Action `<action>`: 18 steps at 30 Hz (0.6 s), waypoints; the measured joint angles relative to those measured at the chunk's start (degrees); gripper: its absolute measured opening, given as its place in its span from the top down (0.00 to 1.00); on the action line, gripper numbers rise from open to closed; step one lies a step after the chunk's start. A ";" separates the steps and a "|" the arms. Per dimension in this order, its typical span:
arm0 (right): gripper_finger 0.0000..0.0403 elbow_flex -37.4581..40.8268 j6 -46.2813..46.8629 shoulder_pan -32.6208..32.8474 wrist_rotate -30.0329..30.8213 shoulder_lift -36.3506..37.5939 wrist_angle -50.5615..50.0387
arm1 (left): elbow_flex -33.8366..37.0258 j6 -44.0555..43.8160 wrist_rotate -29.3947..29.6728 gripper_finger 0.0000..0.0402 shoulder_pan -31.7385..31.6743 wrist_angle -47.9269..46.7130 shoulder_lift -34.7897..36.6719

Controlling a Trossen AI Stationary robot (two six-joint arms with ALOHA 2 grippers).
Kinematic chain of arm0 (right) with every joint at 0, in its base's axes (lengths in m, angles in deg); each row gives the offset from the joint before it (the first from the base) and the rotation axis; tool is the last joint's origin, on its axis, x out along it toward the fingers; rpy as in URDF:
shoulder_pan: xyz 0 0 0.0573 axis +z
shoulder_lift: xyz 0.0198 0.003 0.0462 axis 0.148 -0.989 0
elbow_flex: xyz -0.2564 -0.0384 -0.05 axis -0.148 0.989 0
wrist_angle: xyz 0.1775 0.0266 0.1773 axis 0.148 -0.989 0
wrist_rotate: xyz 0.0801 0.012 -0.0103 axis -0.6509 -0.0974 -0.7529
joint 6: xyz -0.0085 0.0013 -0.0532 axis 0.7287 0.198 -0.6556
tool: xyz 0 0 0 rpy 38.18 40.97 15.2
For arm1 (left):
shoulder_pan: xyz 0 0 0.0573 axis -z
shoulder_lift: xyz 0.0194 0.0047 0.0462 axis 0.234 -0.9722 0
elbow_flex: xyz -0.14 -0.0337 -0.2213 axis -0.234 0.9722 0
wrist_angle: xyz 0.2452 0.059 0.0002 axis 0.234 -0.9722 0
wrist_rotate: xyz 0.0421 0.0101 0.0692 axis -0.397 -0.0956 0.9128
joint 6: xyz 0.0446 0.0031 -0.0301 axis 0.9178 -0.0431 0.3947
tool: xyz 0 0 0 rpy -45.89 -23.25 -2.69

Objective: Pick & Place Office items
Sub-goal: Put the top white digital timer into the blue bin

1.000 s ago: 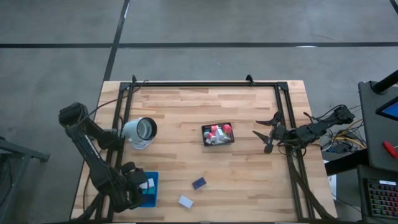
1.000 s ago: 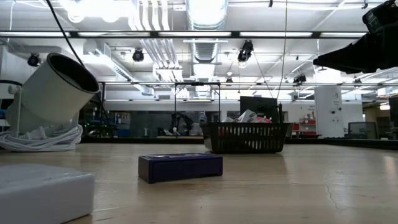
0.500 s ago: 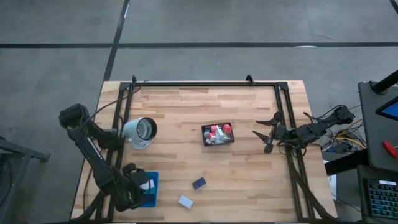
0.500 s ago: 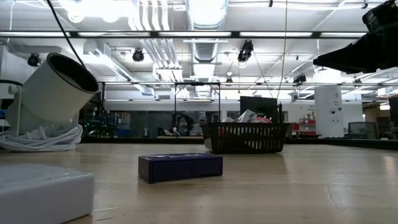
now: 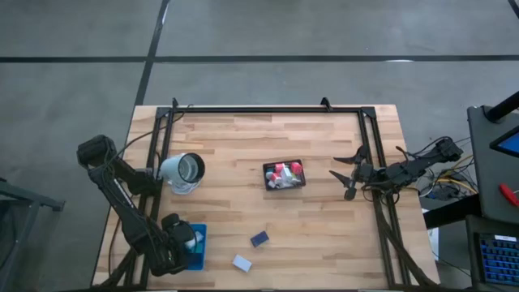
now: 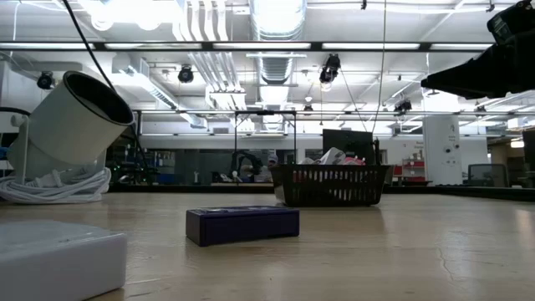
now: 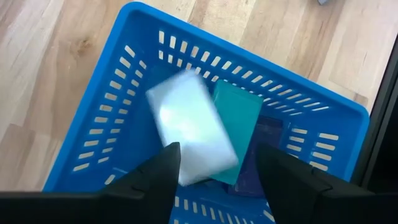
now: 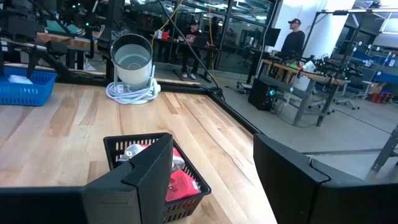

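My left gripper (image 7: 214, 165) hangs open over the blue basket (image 7: 93, 118) at the table's near left (image 5: 197, 243), pointing steeply down. A white block (image 7: 189, 134) shows blurred inside the basket, its near end between my fingertips. It lies partly over a teal block (image 7: 239, 121) and a navy block (image 7: 264, 146). On the table lie a navy block (image 5: 259, 238) (image 6: 242, 225) and a white block (image 5: 242, 262) (image 6: 58, 259). The black mesh basket (image 5: 284, 174) (image 8: 134, 149) holds red and white items. My right gripper (image 5: 345, 174) waits open at the right edge. My left gripper stands with a finger on either side of the white block's near end (image 7: 205, 171), coming from above. Whether the left finger (image 7: 165, 165) touches the block's edge, I cannot tell. The block is blurred and lies tilted over the teal block.
A white lamp (image 5: 185, 170) (image 6: 71, 125) with a coiled cord stands at the left, behind the blue basket. A black frame (image 5: 268, 109) runs along the table's far, left and right sides. Bare wood lies between the black basket and the near edge. People sit at desks (image 8: 292, 37) beyond the table.
My left gripper has sunk a little toward the blue basket. The right arm and the loose blocks on the table have kept still.
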 joint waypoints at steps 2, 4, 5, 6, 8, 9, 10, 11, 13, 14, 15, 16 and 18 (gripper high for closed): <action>0.46 0.00 -0.02 -0.02 0.00 0.01 0.00 | 0.00 0.39 0.00 0.46 -0.01 0.00 0.00; 0.46 -0.02 -0.09 0.00 0.00 0.01 0.00 | 0.00 0.55 -0.07 0.45 -0.03 0.00 0.00; 0.46 0.00 0.01 0.00 0.00 -0.01 0.00 | 0.00 0.55 -0.09 0.45 -0.03 0.00 0.00; 0.46 -0.02 0.01 0.00 0.00 0.01 0.00 | 0.00 0.55 -0.10 0.45 -0.03 0.00 0.00; 0.46 0.00 -0.09 -0.01 0.00 0.01 0.00 | 0.00 0.55 -0.09 0.45 -0.03 0.00 0.00; 0.46 0.00 -0.09 -0.01 0.01 0.01 0.00 | 0.00 0.55 -0.09 0.45 -0.03 0.00 0.00; 0.46 -0.01 0.01 0.00 0.00 0.01 0.00 | 0.00 0.55 -0.09 0.45 -0.03 0.00 0.00; 0.46 -0.01 0.03 -0.01 0.00 0.01 0.00 | 0.00 0.53 -0.09 0.45 -0.03 0.00 0.00; 0.46 0.00 -0.10 -0.02 0.00 0.01 0.00 | 0.00 0.51 -0.09 0.45 -0.03 0.00 0.00; 0.46 0.00 -0.08 -0.02 0.00 0.01 0.00 | 0.00 0.51 -0.09 0.45 -0.03 0.00 0.00; 0.46 0.00 0.02 0.00 0.00 0.01 0.00 | 0.00 0.50 -0.09 0.45 -0.03 0.00 0.00; 0.46 -0.02 -0.01 -0.02 0.00 -0.01 0.00 | 0.00 0.48 -0.09 0.45 -0.03 0.00 0.00; 0.46 0.00 -0.10 0.00 0.00 0.00 0.00 | 0.00 0.32 -0.09 0.45 -0.03 0.00 0.00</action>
